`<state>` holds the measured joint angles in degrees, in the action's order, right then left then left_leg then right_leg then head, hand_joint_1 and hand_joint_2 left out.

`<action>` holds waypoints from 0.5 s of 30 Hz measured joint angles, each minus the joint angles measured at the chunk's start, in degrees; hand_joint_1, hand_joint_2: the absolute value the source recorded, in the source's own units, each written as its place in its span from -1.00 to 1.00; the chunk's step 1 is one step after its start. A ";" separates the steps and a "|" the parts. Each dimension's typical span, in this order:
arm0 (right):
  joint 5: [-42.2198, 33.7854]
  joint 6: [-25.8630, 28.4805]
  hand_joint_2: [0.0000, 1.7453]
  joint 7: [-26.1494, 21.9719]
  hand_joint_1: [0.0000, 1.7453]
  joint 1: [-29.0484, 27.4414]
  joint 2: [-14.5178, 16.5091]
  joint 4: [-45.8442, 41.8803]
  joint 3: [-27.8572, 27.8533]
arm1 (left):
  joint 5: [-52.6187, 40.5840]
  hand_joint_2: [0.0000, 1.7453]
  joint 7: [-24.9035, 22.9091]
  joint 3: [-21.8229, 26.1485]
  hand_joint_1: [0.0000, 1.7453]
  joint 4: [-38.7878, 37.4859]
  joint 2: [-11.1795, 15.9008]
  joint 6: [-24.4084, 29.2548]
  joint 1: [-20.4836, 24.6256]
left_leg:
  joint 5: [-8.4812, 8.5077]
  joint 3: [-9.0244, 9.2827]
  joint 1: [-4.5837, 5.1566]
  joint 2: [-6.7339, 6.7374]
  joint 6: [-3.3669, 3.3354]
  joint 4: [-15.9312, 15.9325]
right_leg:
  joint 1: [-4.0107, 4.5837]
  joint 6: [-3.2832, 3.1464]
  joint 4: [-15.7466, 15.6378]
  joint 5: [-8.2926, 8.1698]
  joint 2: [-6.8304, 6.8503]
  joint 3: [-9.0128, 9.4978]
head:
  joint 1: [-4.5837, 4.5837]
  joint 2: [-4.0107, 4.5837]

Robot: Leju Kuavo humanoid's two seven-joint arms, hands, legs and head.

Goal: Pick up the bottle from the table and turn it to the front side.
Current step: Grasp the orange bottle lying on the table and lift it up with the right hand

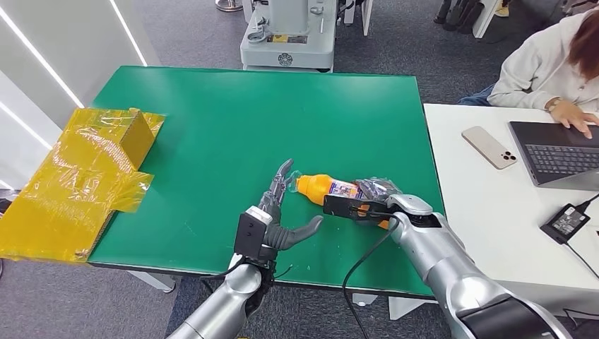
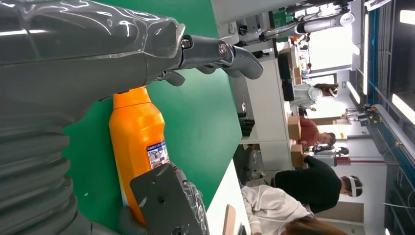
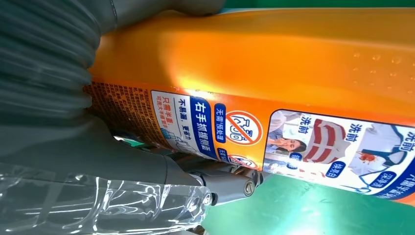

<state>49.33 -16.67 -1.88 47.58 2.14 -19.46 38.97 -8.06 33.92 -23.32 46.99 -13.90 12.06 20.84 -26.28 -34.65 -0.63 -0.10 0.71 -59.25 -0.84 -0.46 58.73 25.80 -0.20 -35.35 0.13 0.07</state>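
An orange bottle (image 1: 326, 188) with a blue and white label is held in the air above the green table (image 1: 233, 120), neck pointing toward my left hand. My right hand (image 1: 367, 201) grips its lower body; in the right wrist view the bottle (image 3: 274, 73) sits tight against the hand (image 3: 63, 132). My left hand (image 1: 279, 212) is just left of the bottle's neck, fingers spread, holding nothing. In the left wrist view the bottle (image 2: 139, 142) lies beneath the left hand's fingers (image 2: 220, 51), apart from them.
A yellow tape-wrapped cardboard box (image 1: 78, 180) lies on the table's left edge. A white desk (image 1: 487, 212) to the right carries a phone (image 1: 489, 147), a laptop (image 1: 558, 152) and a person typing. A grey machine base (image 1: 286, 35) stands behind the table.
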 joint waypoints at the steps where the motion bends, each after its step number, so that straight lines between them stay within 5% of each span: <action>1: -0.10 0.11 1.00 -0.19 0.98 -0.03 0.00 -0.03 0.00 | 0.01 1.00 0.01 0.00 -1.00 -0.03 0.00 -0.01 0.00 | 0.00 0.00 0.00 0.00 0.00 0.00 | 0.00 0.00 0.00 0.00 0.00 0.00 | 0.00 0.00; 4: -2.70 1.28 1.00 -3.96 1.00 -0.64 -0.18 -0.52 -0.37 | 0.18 1.00 0.19 0.00 -1.00 -0.07 0.02 -0.14 -0.01 | 0.00 0.00 -0.01 0.00 0.00 0.00 | 0.01 0.00 0.00 0.00 0.00 0.01 | 0.01 0.00; 11: -19.36 3.98 1.00 -21.56 1.00 -6.95 -0.64 -5.16 -6.74 | 0.99 1.00 1.20 0.00 -1.00 -0.03 0.70 -0.01 -1.16 | -0.01 -0.06 -0.01 -0.08 -0.01 0.01 | 0.04 0.02 0.00 0.02 0.08 0.01 | 0.00 0.00; 15: -27.51 5.21 1.00 -26.14 1.00 -12.36 -0.61 -9.20 -10.58 | 1.60 1.00 1.88 0.00 -1.00 0.08 1.25 0.38 -1.77 | -0.04 -0.07 -0.01 -0.11 -0.01 0.02 | 0.04 0.05 0.00 0.05 0.11 0.01 | -0.01 0.00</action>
<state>21.82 -11.45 -28.02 35.22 1.53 -28.66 28.39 -6.47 35.80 -23.32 47.07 -12.65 12.45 19.07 -26.32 -34.73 -0.64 -0.21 0.70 -59.23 -0.81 -0.41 58.73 25.85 -0.09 -35.34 0.13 0.07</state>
